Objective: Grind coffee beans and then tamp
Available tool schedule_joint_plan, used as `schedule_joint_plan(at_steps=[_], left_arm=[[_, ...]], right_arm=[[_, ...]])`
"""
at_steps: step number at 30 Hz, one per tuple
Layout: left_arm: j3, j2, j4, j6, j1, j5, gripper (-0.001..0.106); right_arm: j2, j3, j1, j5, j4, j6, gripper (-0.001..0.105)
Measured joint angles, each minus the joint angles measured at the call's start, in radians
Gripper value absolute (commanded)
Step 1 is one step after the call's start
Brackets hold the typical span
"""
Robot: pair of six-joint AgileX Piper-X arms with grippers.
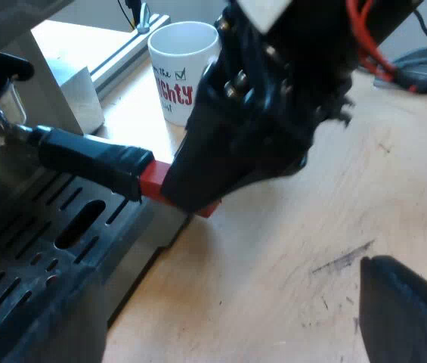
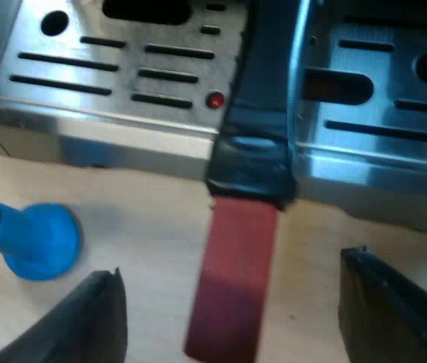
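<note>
You had the holder's handle (image 1: 92,159) as a dark, blocky, matte bar. Its inner end ran in under the front of the espresso machine (image 2: 122,136), and its flat red end (image 2: 232,302) jutted out over the pale, scuffed wooden table (image 1: 349,189). The machine's front was brushed metal. Its drip tray (image 1: 47,249) was cut with long dark slots, with a small round red dot (image 2: 215,99) set among them.

Your right gripper (image 2: 232,265) was spread wide, with a black finger (image 2: 85,318) on each side of the red end. Bare table showed between each finger and the red, so it pinched nothing. In the left wrist view that gripper sat low at the red end and its bulk covered part of it.

The left wrist view gave you a glossy white mug (image 1: 179,68) with red and dark lettering, upright on the table near the handle. The right wrist view gave you a smooth, rounded blue tamper (image 2: 35,238) on the table, just beside the machine's front edge. Your left gripper (image 1: 402,310) was a dark shape over bare table, well apart from the handle. You could not tell whether it was spread or closed.
</note>
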Motion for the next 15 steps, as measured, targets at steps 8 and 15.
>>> schedule_joint_plan(at_steps=[8,15], left_arm=[[0.0,0.0,0.0,0.0,0.0,0.0,0.071],[0.0,0.0,0.0,0.0,0.0,0.0,0.071]], right_arm=[[0.081,0.0,-0.011,-0.002,-0.083,0.005,0.06],[0.124,0.0,-0.04,-0.002,-0.102,0.037,0.06]])
